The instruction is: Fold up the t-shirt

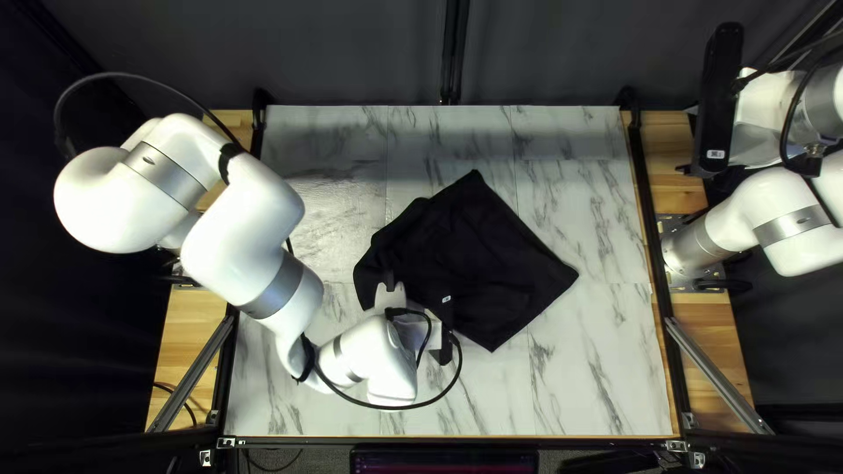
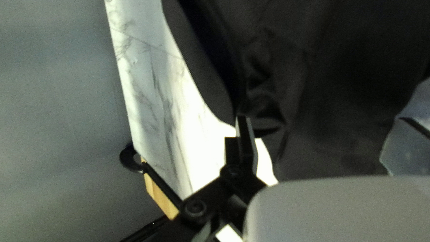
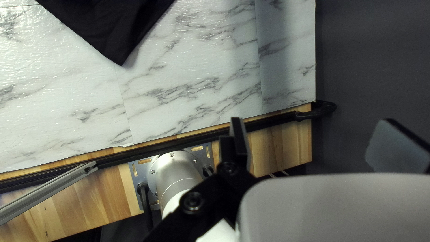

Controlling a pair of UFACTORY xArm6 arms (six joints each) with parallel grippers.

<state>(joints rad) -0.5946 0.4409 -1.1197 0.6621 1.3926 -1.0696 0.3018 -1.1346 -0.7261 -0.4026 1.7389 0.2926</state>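
The t-shirt lies mid-way on the marble board, apparently part-folded; left gripper is open over the board's near half, right gripper open beyond its right side; next, left should pinch and fold.

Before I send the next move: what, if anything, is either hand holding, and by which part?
Nothing is held. The left hand is open at the black shirt's edge; the right hand is open, away from it.

A robotics lab: white left arm and bolted-down right arm flanking a marble-patterned bench, dark curtain behind.
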